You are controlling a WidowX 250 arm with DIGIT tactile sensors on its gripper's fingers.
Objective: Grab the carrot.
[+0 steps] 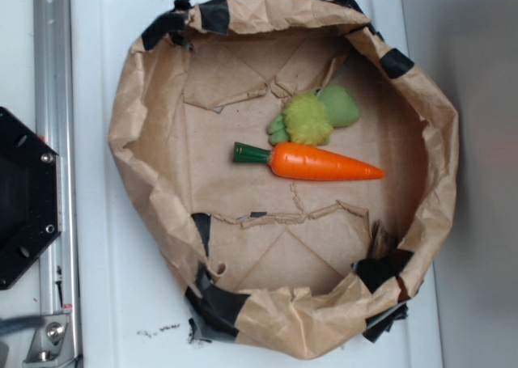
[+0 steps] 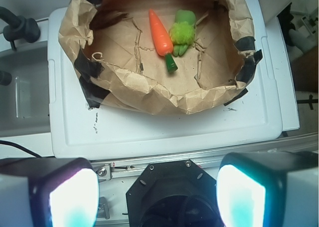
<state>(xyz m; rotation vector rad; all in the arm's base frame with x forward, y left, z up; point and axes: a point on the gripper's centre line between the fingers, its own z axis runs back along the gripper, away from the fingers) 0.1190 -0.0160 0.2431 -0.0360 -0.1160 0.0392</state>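
- The carrot (image 1: 317, 162) lay on its side on the floor of a crumpled brown paper basin (image 1: 137, 101), roughly in the middle, its dark green stem cap (image 1: 249, 152) toward the robot's base and its tapered tip pointing away.
- A fuzzy yellow-green plush toy (image 1: 312, 117) sat just beside the carrot's thick end, apparently touching it, so that flank was crowded while the other long side lay open.
- The basin's walls, patched with black tape (image 1: 214, 14), stood up around both toys, probably to keep them from rolling off the white platform (image 1: 97, 222) beneath.
- In the wrist view, the gripper (image 2: 154, 197) hung back over the black hexagonal base mount (image 2: 172, 194), well apart from the carrot (image 2: 160, 33); its two fingers (image 2: 72, 199) stood wide apart, holding nothing.
- Judging from this, the reach had not yet begun; the arm would need to clear the near wall, then descend with the fingers straddling the carrot's body across its width, away from the plush.
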